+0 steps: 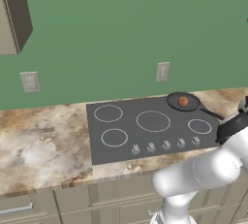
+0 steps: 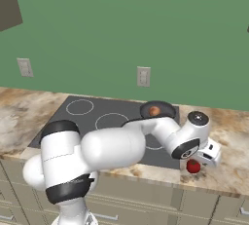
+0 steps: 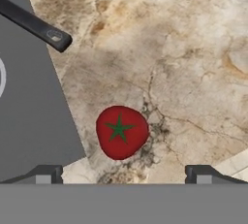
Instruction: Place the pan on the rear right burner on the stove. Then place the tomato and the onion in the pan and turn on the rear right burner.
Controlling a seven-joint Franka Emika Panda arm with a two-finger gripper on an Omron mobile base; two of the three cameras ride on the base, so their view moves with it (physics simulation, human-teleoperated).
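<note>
The dark pan (image 1: 183, 102) sits at the stove's (image 1: 145, 136) rear right, covering the rear right burner, its black handle (image 3: 36, 24) reaching out over the counter. The brownish-orange onion (image 1: 182, 102) lies inside the pan (image 2: 158, 109). The red tomato (image 3: 121, 132) rests on the marbled counter just right of the stove's edge, also seen as the tomato (image 2: 193, 166) below the hand. My gripper (image 3: 123, 175) hangs open directly above it, one fingertip (image 3: 43, 174) on each side, nothing between them.
A row of silver knobs (image 1: 164, 145) runs along the stove's front edge. Other white burner rings (image 1: 153, 120) mark the glass. The counter's front edge (image 2: 209, 185) lies close in front of the tomato. Wall outlets (image 1: 162, 71) sit on the green wall.
</note>
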